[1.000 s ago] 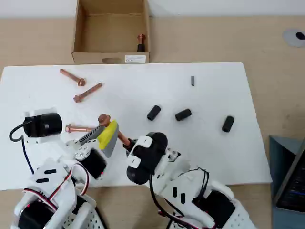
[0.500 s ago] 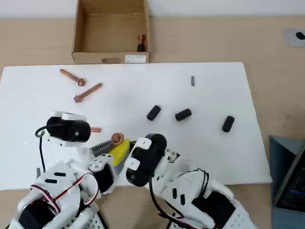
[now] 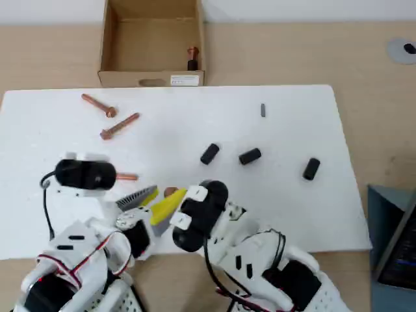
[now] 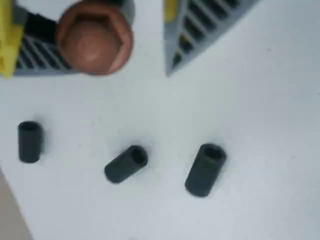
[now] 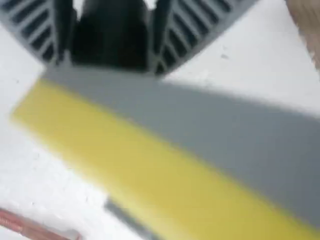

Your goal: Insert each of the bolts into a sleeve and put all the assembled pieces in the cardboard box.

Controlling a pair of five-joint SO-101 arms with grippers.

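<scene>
A copper bolt shows end-on between my left gripper's spread fingers, against the yellow-edged one and clear of the other. From above, its head lies just to the left of the right arm's wrist. My right gripper is shut on a black sleeve, with the left's yellow and grey finger crossing close before it. Three loose sleeves lie mid-mat. Loose bolts lie at the left. The cardboard box holds one assembled piece.
The white mat covers the wooden table. A small dark pin lies toward the back right. A laptop corner sits at the right edge, and a grey disc at the far right.
My left gripper carried the bolt toward the right gripper, tipping it more upright, then spread its fingers off the head. The left wrist swung right. The right arm stayed put.
</scene>
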